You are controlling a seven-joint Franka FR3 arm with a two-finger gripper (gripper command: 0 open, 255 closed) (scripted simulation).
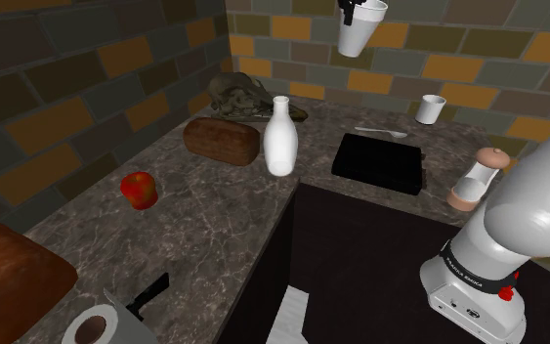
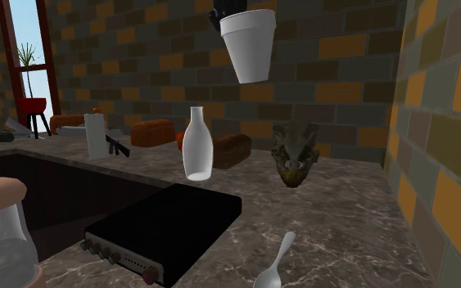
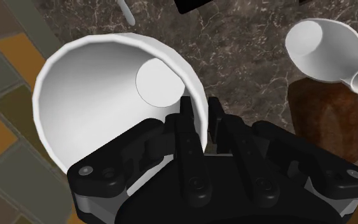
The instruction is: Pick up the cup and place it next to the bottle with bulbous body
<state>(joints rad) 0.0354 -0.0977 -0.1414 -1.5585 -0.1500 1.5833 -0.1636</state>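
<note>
White cup (image 3: 88,102) is clasped at its rim wall by narrowed gripper (image 3: 200,116), hung beneath it, high over counter (image 1: 204,225), near white bottle (image 1: 280,137).

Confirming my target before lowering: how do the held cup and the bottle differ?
The cup hangs aloft, rim clamped in the jaws; the bottle stands upright on the counter. The cup is wide-mouthed and tapers downward; the bottle narrows to a slim neck. Both are white.
</note>
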